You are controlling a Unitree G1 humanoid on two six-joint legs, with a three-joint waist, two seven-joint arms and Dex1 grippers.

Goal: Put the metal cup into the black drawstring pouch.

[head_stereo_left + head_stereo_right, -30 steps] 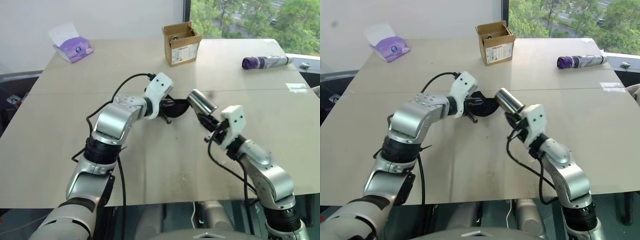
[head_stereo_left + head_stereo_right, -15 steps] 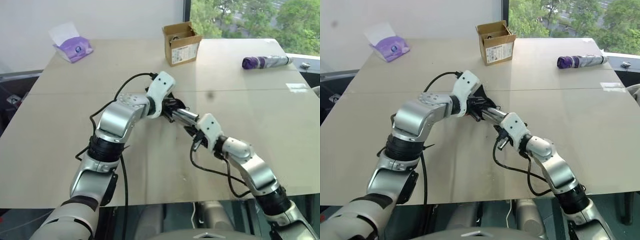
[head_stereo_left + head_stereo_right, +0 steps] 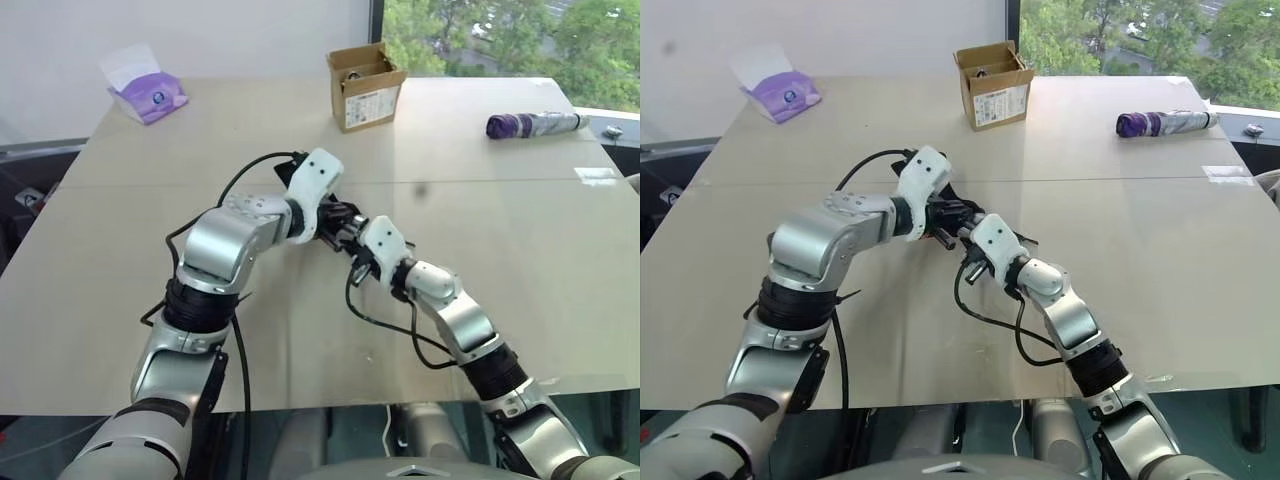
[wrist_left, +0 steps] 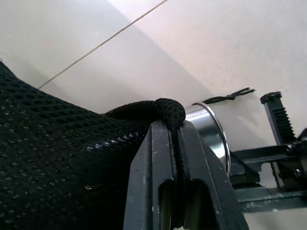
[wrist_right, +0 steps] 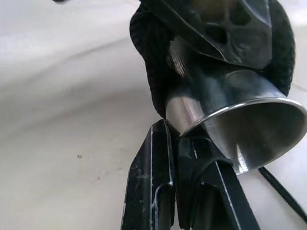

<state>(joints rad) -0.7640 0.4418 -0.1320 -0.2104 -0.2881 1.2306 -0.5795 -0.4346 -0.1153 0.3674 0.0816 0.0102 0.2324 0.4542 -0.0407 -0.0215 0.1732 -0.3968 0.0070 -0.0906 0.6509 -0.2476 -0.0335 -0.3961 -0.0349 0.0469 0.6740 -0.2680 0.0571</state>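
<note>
The black drawstring pouch (image 4: 57,158) hangs just above the table's middle, and my left gripper (image 4: 175,129) is shut on its corded mouth edge. The metal cup (image 5: 225,110), shiny steel, lies nearly level with its closed end pushed into the pouch (image 5: 153,72) mouth. Its open rim still sticks out toward my right gripper (image 5: 175,139), which is shut on that rim. In the head views the two grippers meet, left gripper (image 3: 333,216) just behind right gripper (image 3: 352,238). How deep the cup sits in the pouch is hidden.
A wide beige table (image 3: 520,260) carries an open cardboard box (image 3: 364,85) at the back middle. A purple tissue pack (image 3: 148,97) sits at the back left and a purple folded umbrella (image 3: 530,124) at the back right. Black cables loop from both wrists.
My right gripper has carried the cup down and to the left, from held apart in the air to its end inside the pouch mouth. The left gripper has stayed about where it was, holding the pouch.
</note>
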